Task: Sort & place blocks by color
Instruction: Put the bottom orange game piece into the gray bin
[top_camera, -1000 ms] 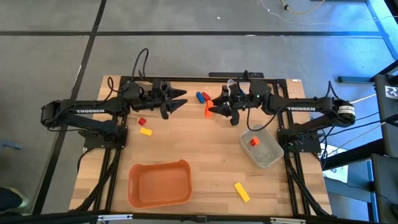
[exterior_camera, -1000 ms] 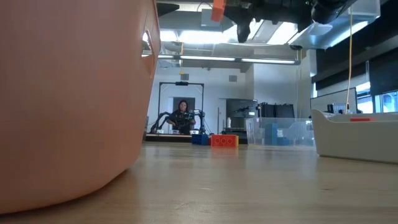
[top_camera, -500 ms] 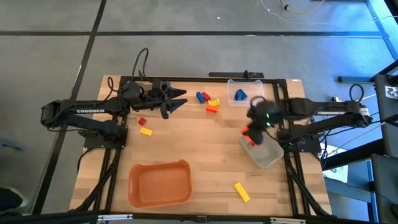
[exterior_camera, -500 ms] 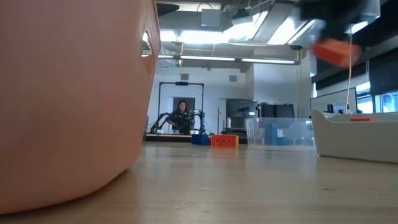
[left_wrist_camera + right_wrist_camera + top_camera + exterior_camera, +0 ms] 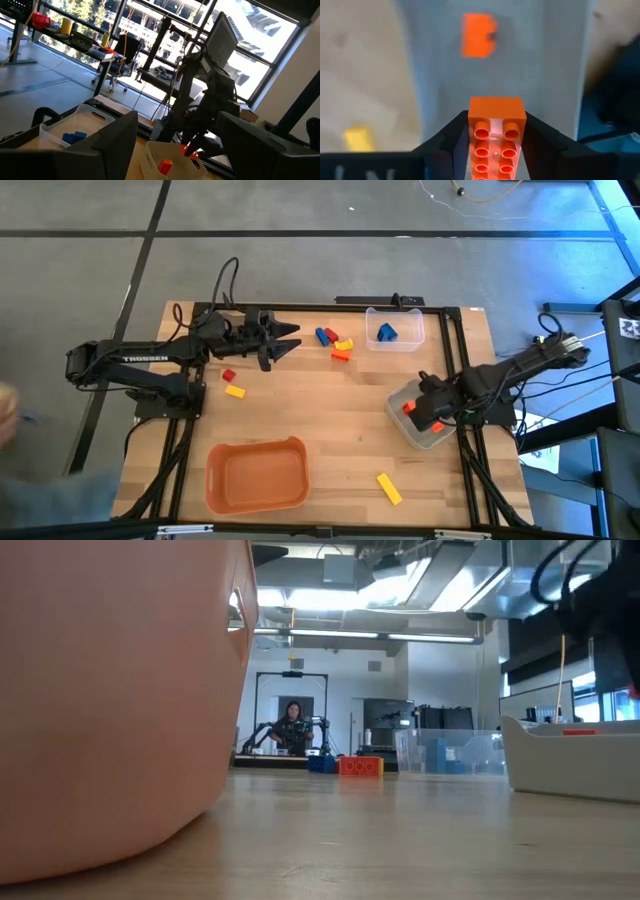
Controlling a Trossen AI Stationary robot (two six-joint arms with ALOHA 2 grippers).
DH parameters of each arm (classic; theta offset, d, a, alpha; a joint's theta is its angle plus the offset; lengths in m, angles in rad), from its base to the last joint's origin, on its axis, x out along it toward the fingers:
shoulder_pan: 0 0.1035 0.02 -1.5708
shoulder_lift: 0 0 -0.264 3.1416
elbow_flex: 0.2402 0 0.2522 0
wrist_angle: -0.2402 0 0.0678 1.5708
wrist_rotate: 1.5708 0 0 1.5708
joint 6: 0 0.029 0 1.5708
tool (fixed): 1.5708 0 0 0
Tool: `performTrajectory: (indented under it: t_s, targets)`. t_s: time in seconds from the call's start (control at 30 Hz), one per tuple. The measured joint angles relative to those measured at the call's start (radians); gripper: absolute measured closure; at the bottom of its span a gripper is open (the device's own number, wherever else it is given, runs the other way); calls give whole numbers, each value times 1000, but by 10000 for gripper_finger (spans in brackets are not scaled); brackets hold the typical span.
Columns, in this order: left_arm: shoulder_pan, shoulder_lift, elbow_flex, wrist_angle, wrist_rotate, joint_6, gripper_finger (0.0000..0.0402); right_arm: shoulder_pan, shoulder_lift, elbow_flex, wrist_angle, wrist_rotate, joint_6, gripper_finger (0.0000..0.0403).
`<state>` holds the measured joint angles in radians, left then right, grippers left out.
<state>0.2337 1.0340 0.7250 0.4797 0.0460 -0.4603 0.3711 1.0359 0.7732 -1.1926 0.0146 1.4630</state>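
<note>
My right gripper (image 5: 496,122) hangs over the clear bin (image 5: 432,436) at the table's right side, shut on an orange block (image 5: 496,114). A second orange block (image 5: 479,35) lies on that bin's floor. My left gripper (image 5: 287,340) waits open above the table's far left part. Blue (image 5: 322,335), red (image 5: 331,333), yellow (image 5: 345,344) and orange (image 5: 340,355) blocks lie together at the far centre. A red block (image 5: 228,376) and a yellow one (image 5: 235,391) lie at the left, another yellow one (image 5: 388,488) near the front edge. My right gripper pinches the orange block by its two long sides (image 5: 520,131) between the fingers (image 5: 542,140), which lie along them. The fingers point down from above. The block is lifted clear above the clear bin's floor, its studded top toward the wrist camera.
An orange bin (image 5: 256,475) stands at the table's near left. A second clear bin (image 5: 408,338) at the far edge holds blue blocks (image 5: 386,332). The tabletop between the two arms is bare wood.
My right gripper has carried the orange block from the pile at the far centre toward the table's right and near side, and now hangs lower over the clear bin. The left arm has kept still.
</note>
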Motion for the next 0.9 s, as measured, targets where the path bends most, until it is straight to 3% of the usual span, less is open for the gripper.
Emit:
performTrajectory:
  t_s: [0.53,0.9]
  targets:
    - [0,0,0,0,0,26,136,-48,3,-208,193,-61,2,262]
    - [0,0,0,0,0,26,136,-48,3,-228,210,-61,3,262]
